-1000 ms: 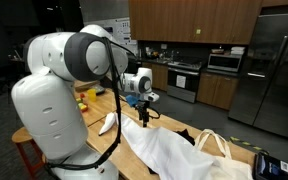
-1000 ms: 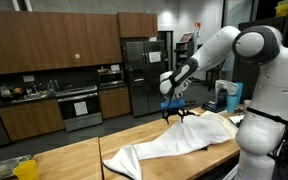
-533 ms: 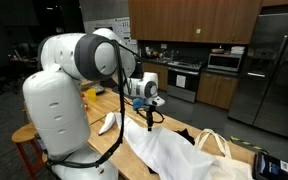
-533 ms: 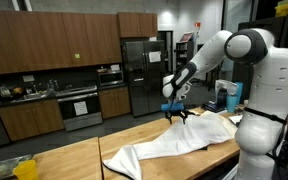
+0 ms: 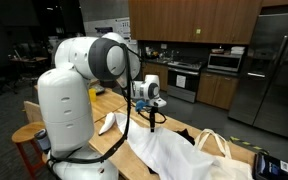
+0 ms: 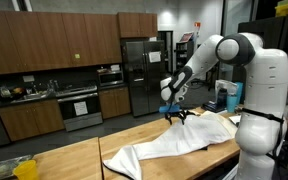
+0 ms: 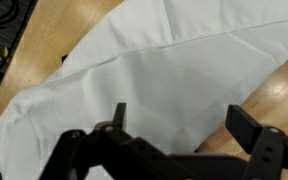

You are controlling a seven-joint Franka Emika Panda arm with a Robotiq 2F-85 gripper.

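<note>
Arm has swung slightly sideways; pincer [image 7: 181, 125] stays spread and empty, poised just above the white cloth [image 7: 184, 60] lying rumpled on the worktop [image 6: 84, 155]. No grasp yet.

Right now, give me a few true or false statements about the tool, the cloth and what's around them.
1. The tool is open, with nothing between its fingers. True.
2. The white cloth lies on a wooden table. True.
3. The white cloth is folded into a neat small square. False: it is spread out long and rumpled along the wooden table.
4. The tool is clamped on a cup. False: it hangs over the white cloth and holds nothing.
5. A fridge stands against the back wall. True.
</note>
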